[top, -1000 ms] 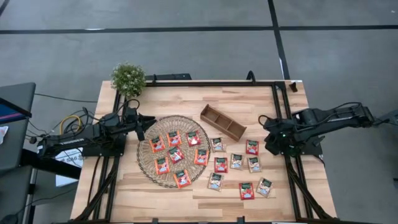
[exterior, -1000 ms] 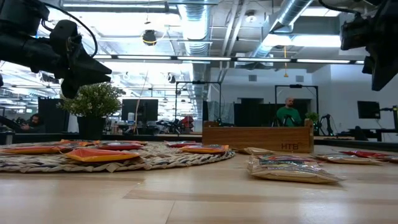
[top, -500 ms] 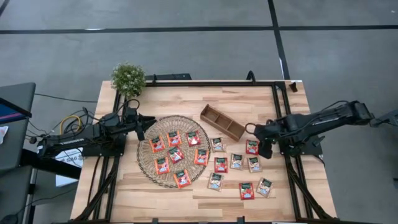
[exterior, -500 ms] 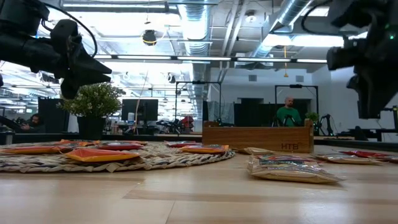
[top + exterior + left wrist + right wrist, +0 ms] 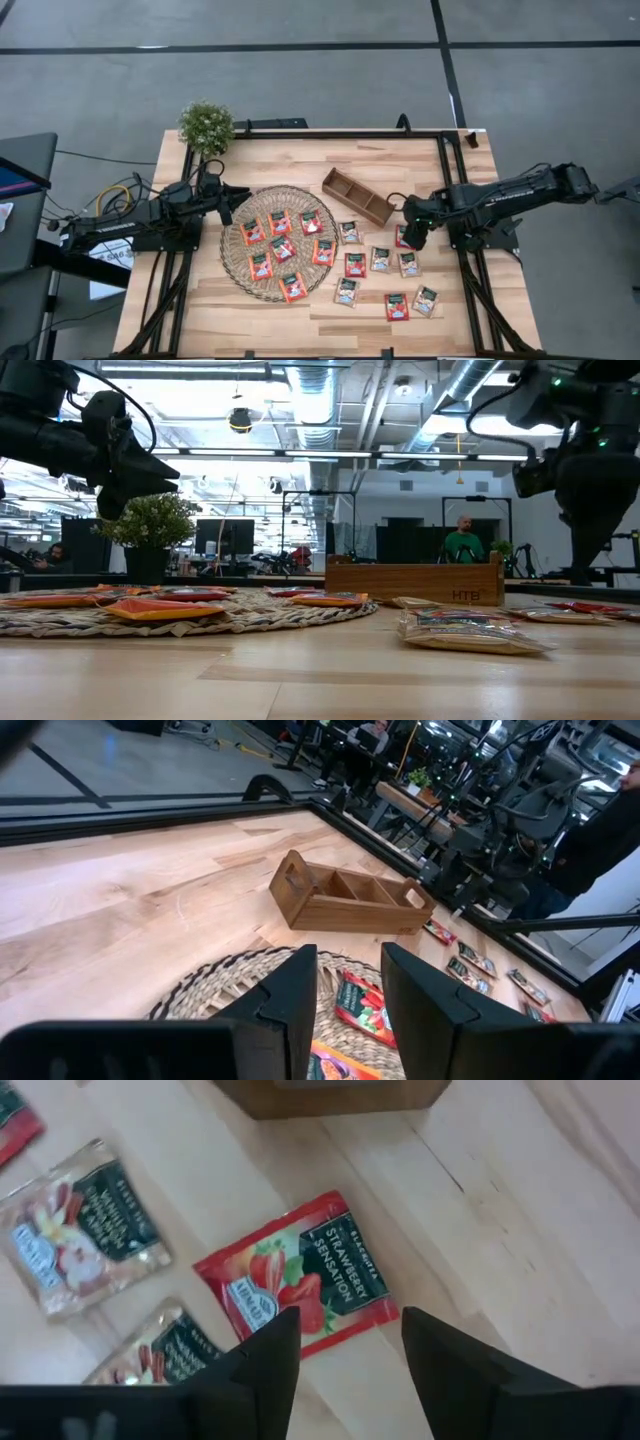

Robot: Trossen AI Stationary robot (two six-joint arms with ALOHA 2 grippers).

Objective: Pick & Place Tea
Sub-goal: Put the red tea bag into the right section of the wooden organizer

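Spanning the whole scene is a pale plank tabletop (image 5: pixel 300 320) with visible wood grain, framed by dark rails. On its left half lies a round woven wicker mat (image 5: pixel 236 262), its coiled weave open and lacy at the rim. Beyond the mat's far right edge sits a brown wooden tray (image 5: pixel 358 196), long and narrow, set at an angle and split into three compartments, with a handle cut-out at each end. A small bushy green plant (image 5: pixel 206 125) stands at the far left corner.

Flat, square, glossy tea sachets are the smallest items. Seven red-orange sachets (image 5: pixel 283 248) lie scattered on the mat. More lie loose on the bare wood to the mat's right, a mix of red and green-and-pale sachets (image 5: pixel 380 259).

Reaching in from the right edge, the right gripper (image 5: pixel 412 234) hangs just above a red strawberry sachet (image 5: pixel 296 1287), the one nearest the tray's right end. Its jaws are parted, straddling that sachet without holding it; how close the tips are to the wood is hard to judge.

Waiting at the mat's left edge, the left gripper (image 5: pixel 224 205) is raised above the tabletop, its jaws slightly apart with nothing between them.
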